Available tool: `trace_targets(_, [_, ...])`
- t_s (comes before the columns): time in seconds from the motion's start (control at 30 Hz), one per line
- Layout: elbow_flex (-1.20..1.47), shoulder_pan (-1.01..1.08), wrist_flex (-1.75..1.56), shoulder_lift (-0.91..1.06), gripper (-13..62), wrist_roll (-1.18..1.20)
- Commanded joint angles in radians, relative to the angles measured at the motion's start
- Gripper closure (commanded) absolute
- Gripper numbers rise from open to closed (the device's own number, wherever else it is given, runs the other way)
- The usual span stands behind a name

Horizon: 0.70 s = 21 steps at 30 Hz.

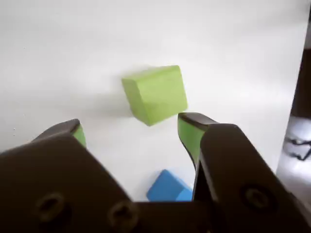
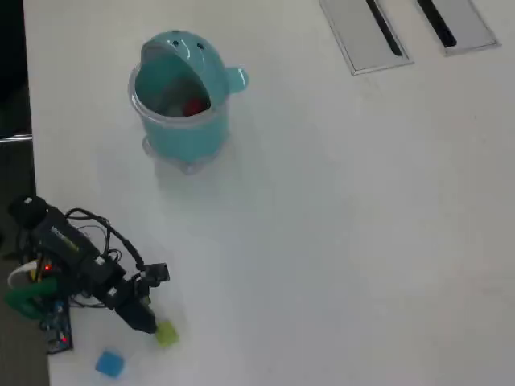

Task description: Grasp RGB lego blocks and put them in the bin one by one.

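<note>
Your pincer (image 1: 131, 127) is part open and holds nothing. In the wrist view you see its two green-tipped jaws spread apart, and the green block (image 1: 155, 94) lies just past them on the white tabletop (image 1: 73, 43), a bit nearer the right jaw than the left. The block is not yet between the jaws. It sits turned, with a corner toward you, so its flat sides do not line up with the jaws. That is the thing your next move hangs on: you likely need to go forward and down, and maybe twist a little, so the jaws close on two flat sides and not on corners. The blue block (image 1: 167, 187) lies behind the jaws, close under the wrist, so it is not in the way. From above, the pincer (image 2: 153, 326) points down and to the right, and the green block (image 2: 166, 334) is right by its tip, touching or nearly so; you cannot tell which. The blue block (image 2: 109, 363) is down near the tabletop edge, to the left of the green one. The bin (image 2: 180, 121) stands far up the tabletop with its lid flipped open, and something red (image 2: 193, 106) is already inside, likely the red block. So it looks like one block is done and two are left.
</note>
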Motion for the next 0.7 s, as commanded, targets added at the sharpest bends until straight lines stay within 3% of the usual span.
trace_targets(0.0, [-0.032,-0.002,-0.064,-0.018,14.7,-0.005])
trace_targets(0.67, [-0.11,0.018,-0.253,-0.261,14.9,-0.032])
